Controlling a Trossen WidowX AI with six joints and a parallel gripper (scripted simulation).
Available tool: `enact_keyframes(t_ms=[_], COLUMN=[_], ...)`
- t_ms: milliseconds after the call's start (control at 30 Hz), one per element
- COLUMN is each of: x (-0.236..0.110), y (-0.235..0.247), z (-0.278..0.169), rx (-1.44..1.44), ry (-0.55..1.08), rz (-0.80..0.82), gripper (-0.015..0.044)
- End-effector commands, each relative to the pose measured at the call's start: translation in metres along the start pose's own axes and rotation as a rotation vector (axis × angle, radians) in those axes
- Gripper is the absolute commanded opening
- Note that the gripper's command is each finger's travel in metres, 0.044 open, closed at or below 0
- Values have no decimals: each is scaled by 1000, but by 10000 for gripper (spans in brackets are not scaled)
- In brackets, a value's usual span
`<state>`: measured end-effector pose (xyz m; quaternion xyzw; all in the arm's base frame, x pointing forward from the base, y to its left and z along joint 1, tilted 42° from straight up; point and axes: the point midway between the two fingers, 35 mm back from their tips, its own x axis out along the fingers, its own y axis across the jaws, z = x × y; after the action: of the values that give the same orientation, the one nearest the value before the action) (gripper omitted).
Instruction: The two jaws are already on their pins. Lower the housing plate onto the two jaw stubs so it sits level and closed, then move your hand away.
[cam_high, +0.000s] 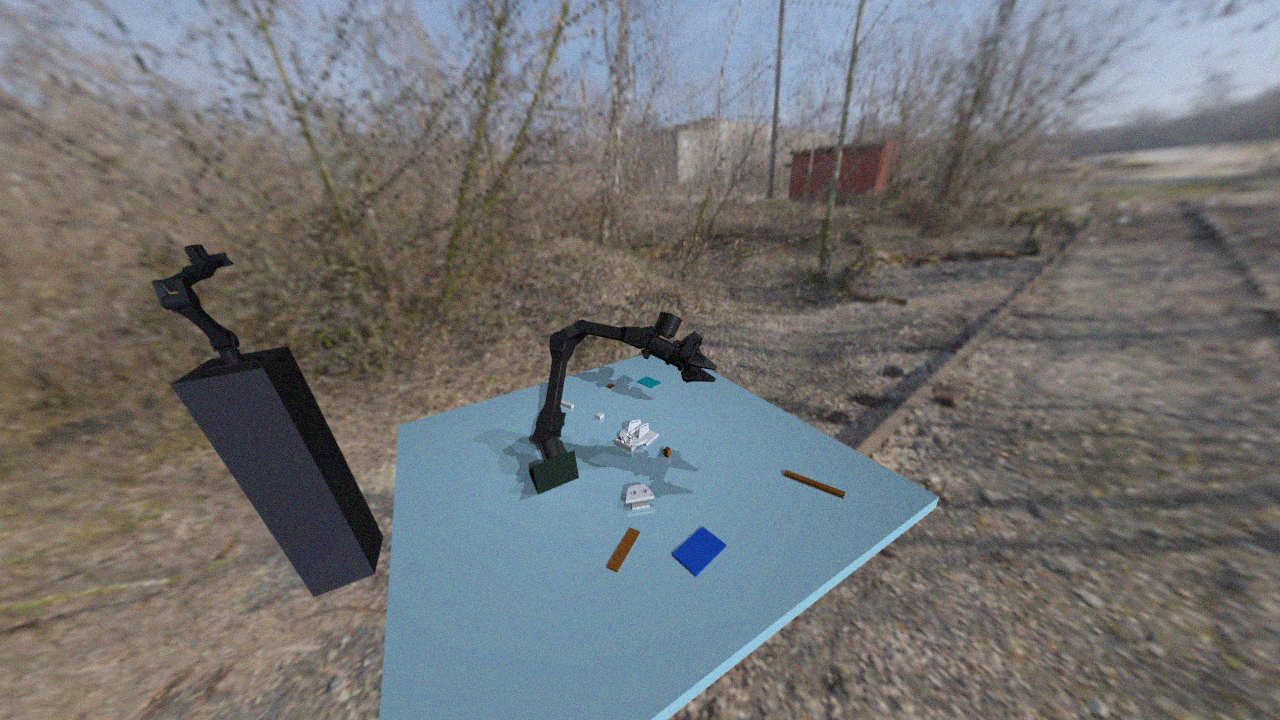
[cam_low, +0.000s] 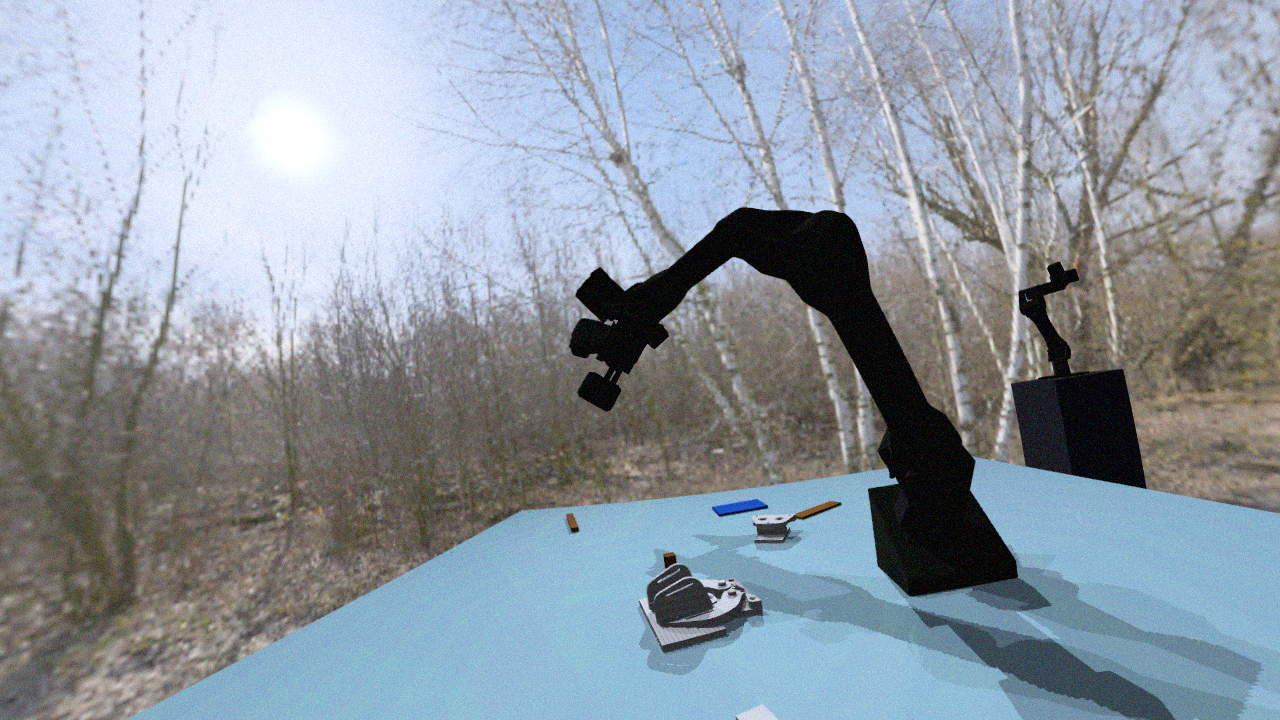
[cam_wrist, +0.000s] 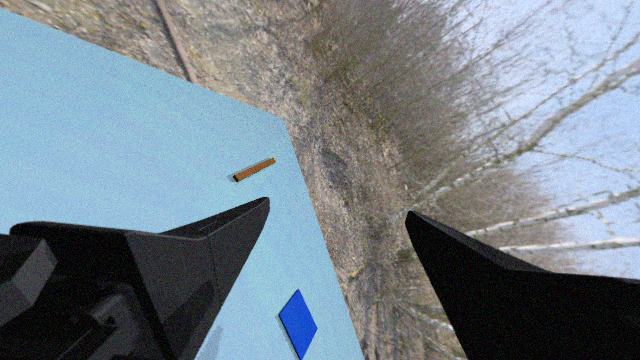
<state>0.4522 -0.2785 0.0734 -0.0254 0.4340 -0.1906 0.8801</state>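
Observation:
My gripper (cam_high: 713, 372) (cam_wrist: 337, 210) is open and empty, high above the table and clear of the parts. The two jaws (cam_high: 637, 428) (cam_low: 677, 592) stand on a pale base (cam_low: 682, 638), with pins and linkage parts beside them; the stubs are too small to make out. A pale grey plate with two holes, seemingly the housing plate (cam_high: 640, 491) (cam_low: 769, 519), rests on a small stand (cam_low: 772, 538), apart from the jaws. Neither the jaws nor this plate shows in the wrist view.
A blue plate (cam_high: 699, 550) (cam_low: 740, 507) (cam_wrist: 298, 324), an orange flat bar (cam_high: 622, 549) (cam_low: 819, 509) and an orange stick (cam_high: 812, 483) (cam_wrist: 254, 170) lie on the table. A small orange block (cam_high: 666, 452) (cam_low: 669, 558) is near the jaws. A second arm stands on a dark pedestal (cam_high: 277, 465).

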Motion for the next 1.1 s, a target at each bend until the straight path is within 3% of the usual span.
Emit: enact_keyframes(t_ms=[0, 1067], x=[8, 28], y=[-2, -8], z=[-20, -157], rx=[-77, -631], ry=[59, 367], rz=[27, 397], gripper=[440, 440])
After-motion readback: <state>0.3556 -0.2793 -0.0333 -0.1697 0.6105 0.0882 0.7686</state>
